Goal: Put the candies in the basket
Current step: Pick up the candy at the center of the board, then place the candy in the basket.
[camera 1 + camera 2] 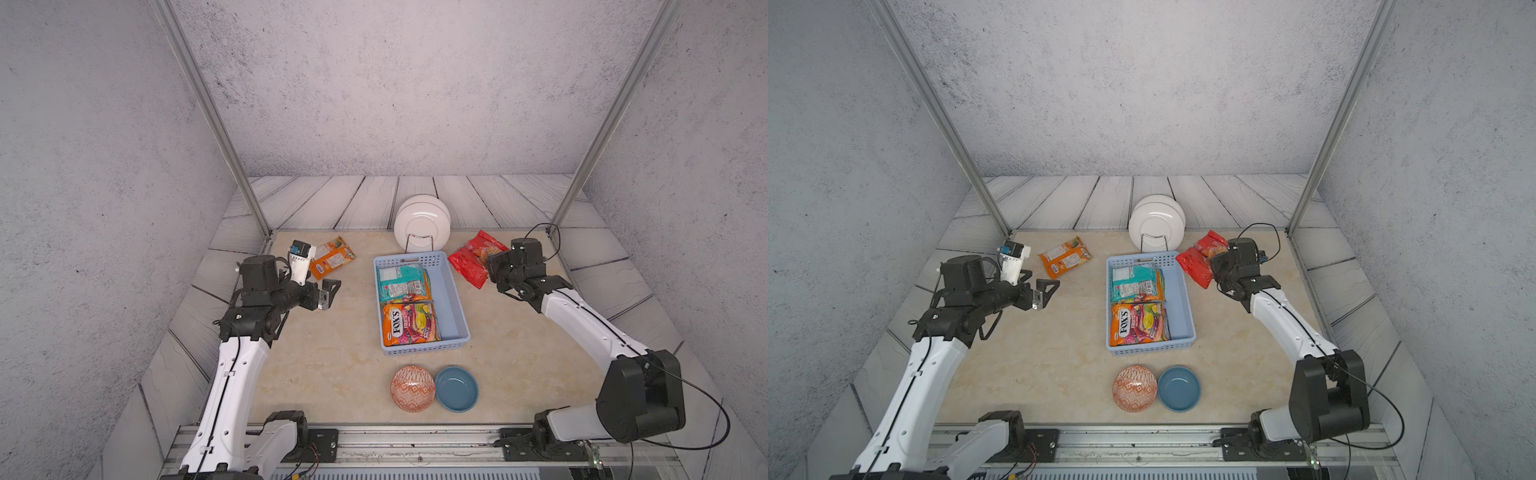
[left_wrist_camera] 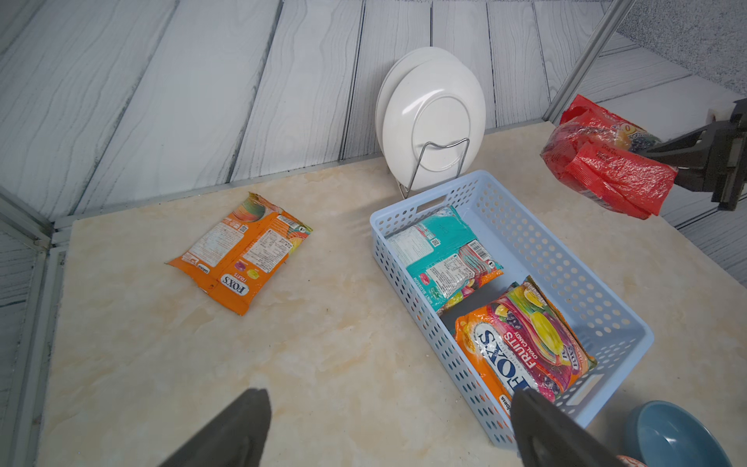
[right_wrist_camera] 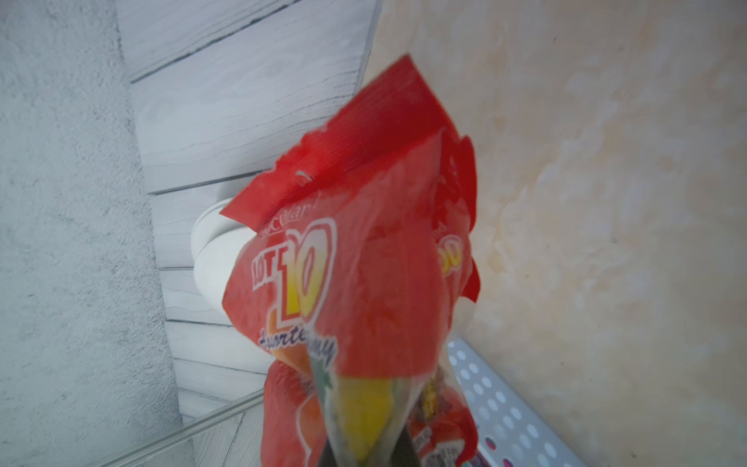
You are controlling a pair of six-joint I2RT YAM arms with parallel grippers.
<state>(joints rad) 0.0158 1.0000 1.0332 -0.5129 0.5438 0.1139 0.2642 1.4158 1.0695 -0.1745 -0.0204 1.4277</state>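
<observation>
The light blue perforated basket (image 1: 454,291) stands mid-table and holds a teal candy bag (image 1: 400,282) and an orange-pink FOX'S bag (image 1: 410,325). An orange FOX'S bag (image 1: 332,257) lies flat on the table at the far left. My left gripper (image 1: 326,294) hovers near it, open and empty; the left wrist view shows its fingertips (image 2: 250,420) wide apart over bare table. My right gripper (image 1: 489,266) is shut on a red candy bag (image 1: 471,259), bunched up where it is pinched, held in the air just beyond the basket's far right corner. This red bag fills the right wrist view.
White plates (image 1: 422,222) stand in a wire rack right behind the basket. An orange patterned bowl (image 1: 412,388) and a round blue bowl (image 1: 457,388) sit side by side in front of it. Metal frame posts stand at both back corners.
</observation>
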